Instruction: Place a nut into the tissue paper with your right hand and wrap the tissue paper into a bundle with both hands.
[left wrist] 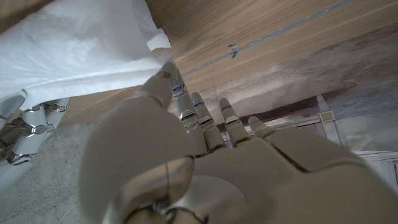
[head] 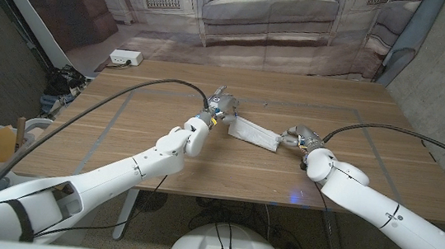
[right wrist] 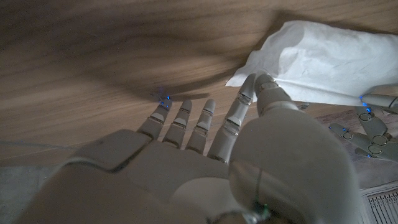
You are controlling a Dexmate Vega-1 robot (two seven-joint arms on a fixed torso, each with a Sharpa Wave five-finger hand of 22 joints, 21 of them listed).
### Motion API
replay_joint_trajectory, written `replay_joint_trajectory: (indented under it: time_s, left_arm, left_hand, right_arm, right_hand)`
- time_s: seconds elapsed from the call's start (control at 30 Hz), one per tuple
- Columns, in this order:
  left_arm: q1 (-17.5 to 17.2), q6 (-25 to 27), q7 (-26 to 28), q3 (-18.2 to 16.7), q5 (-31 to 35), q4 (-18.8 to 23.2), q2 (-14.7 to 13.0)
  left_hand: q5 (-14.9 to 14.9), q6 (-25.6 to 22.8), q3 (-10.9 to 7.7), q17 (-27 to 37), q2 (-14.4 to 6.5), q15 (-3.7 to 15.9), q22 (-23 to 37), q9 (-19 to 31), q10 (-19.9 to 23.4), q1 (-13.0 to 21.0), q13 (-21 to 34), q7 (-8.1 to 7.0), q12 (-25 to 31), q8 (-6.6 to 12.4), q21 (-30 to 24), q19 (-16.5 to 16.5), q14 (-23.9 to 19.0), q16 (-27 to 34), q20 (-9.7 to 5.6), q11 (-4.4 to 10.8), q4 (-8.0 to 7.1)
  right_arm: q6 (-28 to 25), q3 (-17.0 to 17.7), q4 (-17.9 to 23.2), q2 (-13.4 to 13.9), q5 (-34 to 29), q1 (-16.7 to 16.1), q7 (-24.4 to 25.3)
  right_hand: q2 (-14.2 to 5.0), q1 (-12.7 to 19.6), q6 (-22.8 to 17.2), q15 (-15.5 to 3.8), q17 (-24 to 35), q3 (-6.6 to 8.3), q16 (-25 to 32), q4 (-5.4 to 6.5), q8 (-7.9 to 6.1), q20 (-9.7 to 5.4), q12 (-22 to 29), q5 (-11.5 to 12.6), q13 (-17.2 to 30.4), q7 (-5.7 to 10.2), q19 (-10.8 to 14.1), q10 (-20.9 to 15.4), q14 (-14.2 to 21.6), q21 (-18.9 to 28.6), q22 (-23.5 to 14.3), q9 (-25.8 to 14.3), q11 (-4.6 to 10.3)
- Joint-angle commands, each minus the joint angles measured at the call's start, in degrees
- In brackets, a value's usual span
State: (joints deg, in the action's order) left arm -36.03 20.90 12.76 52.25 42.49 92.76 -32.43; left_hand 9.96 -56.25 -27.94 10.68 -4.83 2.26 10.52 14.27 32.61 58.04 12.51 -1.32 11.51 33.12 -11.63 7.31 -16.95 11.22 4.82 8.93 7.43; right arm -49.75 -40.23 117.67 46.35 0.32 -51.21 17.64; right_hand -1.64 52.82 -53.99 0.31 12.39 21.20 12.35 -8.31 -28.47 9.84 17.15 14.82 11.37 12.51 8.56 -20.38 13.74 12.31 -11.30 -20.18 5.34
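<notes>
Both hands flank the tissue paper [head: 255, 133], which lies on the wooden table [head: 121, 139] between them with its long axis running from our left hand [head: 219, 108] to our right hand [head: 298, 138]. Each hand meets one end, so neither is clearer placed than the other. Our left thumb and finger touch a corner; whether they pinch it we cannot tell. Our right hand's fingers are spread, its thumb at the sheet's edge. The tissue looks white, crumpled, loosely folded over; we judge the nut lies hidden inside.
</notes>
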Motion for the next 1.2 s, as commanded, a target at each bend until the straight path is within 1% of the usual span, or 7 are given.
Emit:
replay_joint_trajectory:
  time_s: [0.03,1.0,1.03,1.07,1.13,1.17,1.2]
  left_arm:
    - [0.19,-1.44,0.79,0.75,0.39,-1.99,0.79]
    - [0.59,-2.85,3.94,2.21,-0.73,-6.88,3.26]
    - [0.62,-2.89,4.08,2.2,-0.79,-6.97,3.29]
    - [0.65,-3.0,4.24,2.15,-0.92,-7.06,3.29]
    - [0.73,-2.92,4.41,2.01,-1.12,-7.17,3.31]
    - [0.8,-2.88,4.33,2.01,-1.19,-7.22,3.3]
    - [0.83,-2.94,4.38,1.97,-1.33,-7.3,3.29]
  left_hand:
    - [0.13,-0.1,-0.51,0.1,0.38,1.36,0.2,0.0,-0.15,0.17,0.28,-0.12,0.11,0.0,-0.1,0.48,0.0,0.09,0.01,0.08,0.17]
    - [0.14,-0.59,-1.15,0.27,0.68,1.16,0.15,-0.2,0.39,0.33,0.75,-0.05,0.57,0.98,-0.16,0.62,-0.32,0.39,0.2,0.65,0.41]
    - [0.14,-0.23,-1.2,0.28,0.71,1.17,0.15,-0.19,0.24,0.37,0.78,-0.38,0.52,0.91,-0.17,0.63,-0.32,0.4,0.22,0.61,0.45]
    - [0.14,0.64,-1.3,0.29,0.79,1.1,0.16,-0.26,-0.02,0.49,0.82,-0.74,0.44,0.64,-0.17,0.69,-0.33,0.41,0.25,0.51,0.55]
    - [0.13,3.49,-1.45,0.32,1.09,0.8,0.17,-0.55,-0.51,0.6,0.95,-1.28,0.33,-0.35,-0.21,0.71,-0.17,0.37,0.31,0.61,0.69]
    - [0.11,4.88,-1.49,0.35,1.14,0.68,0.18,-0.67,-0.84,0.57,1.0,-1.28,0.25,-0.86,-0.19,0.81,-0.17,0.39,0.4,0.38,0.66]
    - [0.1,7.39,-1.62,0.36,1.16,0.73,0.18,-0.89,-1.83,0.65,1.06,-1.89,0.0,-1.77,-0.22,0.85,0.04,0.32,0.39,0.38,0.68]
  right_arm:
    - [-0.99,-0.58,0.87,0.51,-0.36,-0.31,0.56]
    - [0.18,-1.98,0.2,0.43,-3.56,0.09,1.13]
    - [-0.15,-1.96,0.18,0.26,-3.57,0.16,1.1]
    - [0.02,-1.99,0.13,0.32,-3.63,0.2,1.01]
    - [-0.19,-1.99,0.02,0.1,-3.72,0.29,1.04]
    - [-0.04,-1.99,-0.03,0.12,-3.75,0.3,0.97]
    - [-0.1,-2.0,-0.06,0.06,-3.77,0.34,0.92]
  right_hand:
    - [-0.12,-0.14,0.05,0.14,0.14,0.29,-0.08,0.07,-0.28,0.87,-0.12,-0.25,0.13,0.01,0.11,0.02,0.31,0.27,-0.16,-0.06,-0.37]
    - [-0.05,-0.27,-0.19,-0.3,0.15,0.34,0.05,0.11,-0.79,0.71,-0.25,-0.78,0.15,0.06,0.71,-0.07,1.01,0.52,-0.16,-0.29,-0.28]
    - [-0.02,-0.33,0.06,-0.29,0.15,0.31,0.05,0.12,-0.7,0.73,-0.3,-0.83,0.15,0.03,0.69,0.01,1.04,0.51,-0.16,-0.26,-0.25]
    - [0.19,-0.63,2.82,-0.17,0.16,0.17,-0.06,0.21,0.44,0.75,-0.65,-1.16,0.18,-0.08,0.61,0.63,1.0,0.47,-0.15,0.07,-0.47]
    - [0.19,-0.78,3.61,-0.15,0.15,0.13,-0.2,0.29,0.77,0.77,-0.84,-1.28,0.19,0.03,0.68,1.01,0.79,0.49,-0.15,0.2,-0.67]
    - [0.33,-0.97,5.37,-0.04,0.13,0.05,-0.31,0.32,1.57,0.75,-1.07,-1.44,0.21,0.06,0.6,1.47,0.64,0.46,-0.14,0.47,-1.06]
    - [0.5,-1.26,7.21,-0.05,0.11,-0.05,-0.42,0.4,2.47,0.8,-1.24,-1.58,0.23,0.0,0.56,1.74,0.48,0.43,-0.14,0.79,-1.29]
